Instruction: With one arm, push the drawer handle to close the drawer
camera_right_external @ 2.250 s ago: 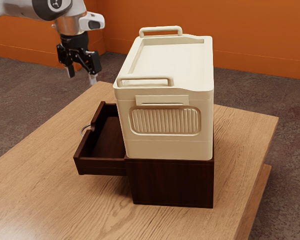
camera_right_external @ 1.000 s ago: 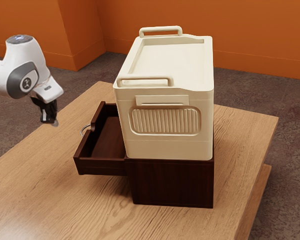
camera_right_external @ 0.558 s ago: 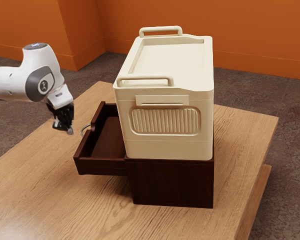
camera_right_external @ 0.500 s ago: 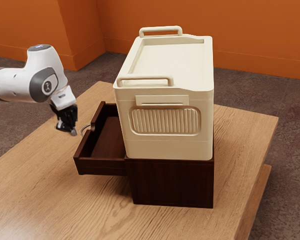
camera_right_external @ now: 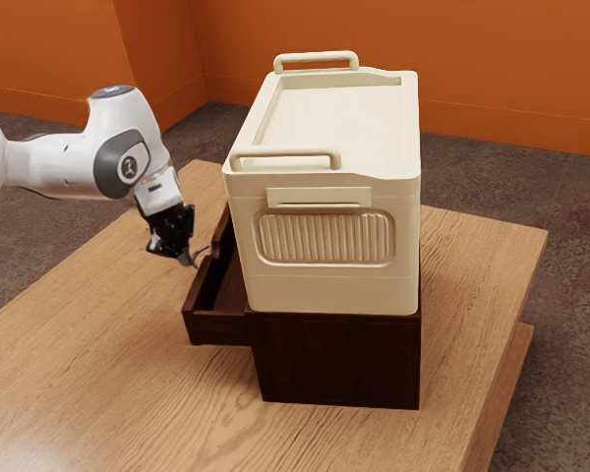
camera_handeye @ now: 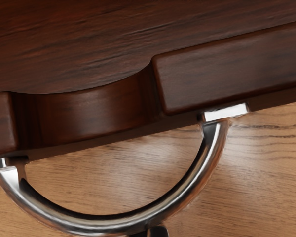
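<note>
A cream box [camera_right_external: 324, 290] with near and far top handles [camera_right_external: 285, 153]; a wooden table [camera_right_external: 98, 374]; beyond its far edge, brownish carpet [camera_right_external: 573, 202] and orange walls [camera_right_external: 501, 59].

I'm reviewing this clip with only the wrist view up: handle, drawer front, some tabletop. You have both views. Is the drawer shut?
Observer: No. In the exterior view the drawer stands partly out of the cabinet.
Operator: Is anything on top of the cabinet?
Observer: Yes, a cream box sits on it.
Operator: And where does the arm reach in from?
Observer: From the exterior view's left, the side the drawer opens toward.
</note>
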You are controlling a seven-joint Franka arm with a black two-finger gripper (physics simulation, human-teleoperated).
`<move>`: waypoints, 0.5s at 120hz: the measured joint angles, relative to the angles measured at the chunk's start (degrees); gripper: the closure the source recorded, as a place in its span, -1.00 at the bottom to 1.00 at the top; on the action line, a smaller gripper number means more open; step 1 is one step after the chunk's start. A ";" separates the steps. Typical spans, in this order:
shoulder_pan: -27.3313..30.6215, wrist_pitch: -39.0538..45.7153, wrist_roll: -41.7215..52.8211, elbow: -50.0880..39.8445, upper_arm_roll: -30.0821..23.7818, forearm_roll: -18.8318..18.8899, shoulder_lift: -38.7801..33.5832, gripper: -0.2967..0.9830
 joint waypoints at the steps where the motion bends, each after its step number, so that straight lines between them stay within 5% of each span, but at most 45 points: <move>1: -0.02 0.01 0.07 0.03 -0.06 -0.07 0.03 0.69; 60: -0.15 0.14 2.80 4.02 -4.15 -5.61 3.71 0.69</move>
